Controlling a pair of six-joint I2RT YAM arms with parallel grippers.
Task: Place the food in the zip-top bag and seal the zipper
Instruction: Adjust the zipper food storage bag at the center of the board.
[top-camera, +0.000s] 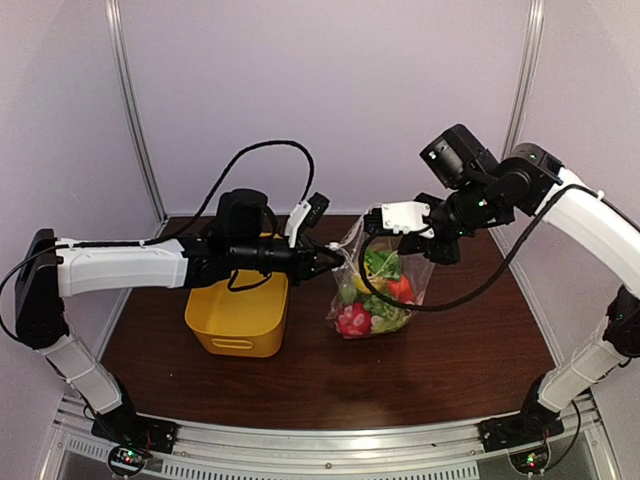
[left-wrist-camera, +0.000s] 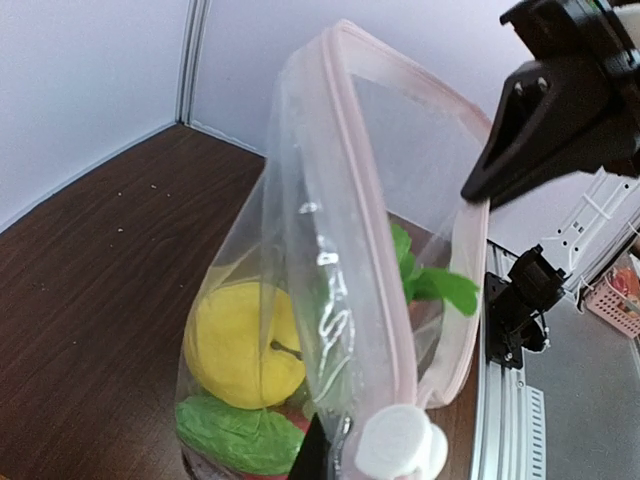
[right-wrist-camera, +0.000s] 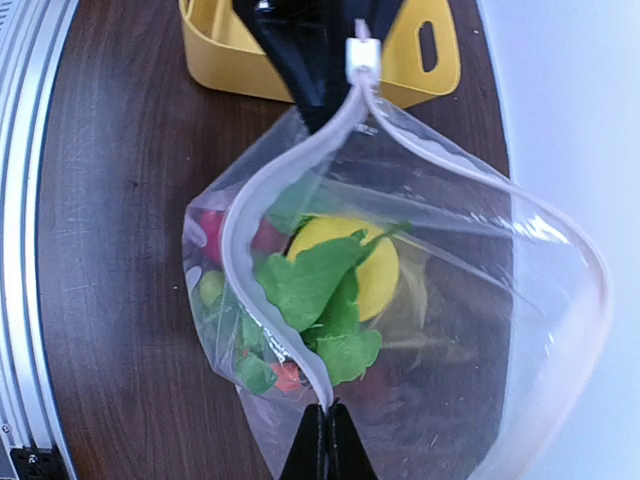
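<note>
Left fingers (top-camera: 333, 262): closed, pinching the bag's mouth corner beside the white slider (right-wrist-camera: 362, 55), centre of the top view.
Yellow plastic basket (top-camera: 238, 318): on the dark wooden bench (top-camera: 450, 370), left of centre; inside mostly hidden by the arm.
Clear crinkly plastic zip-top bag (top-camera: 372, 290): just right of the basket, mouth upward, gaping.
Small plastic toy food (right-wrist-camera: 385, 270): inside the bag; yellow fruit, green leaves, red pieces.
Pale pink zipper (right-wrist-camera: 228, 230): unsealed, sides apart.
Right fingers (right-wrist-camera: 325, 445): closed on one side of the mouth's rim.
</note>
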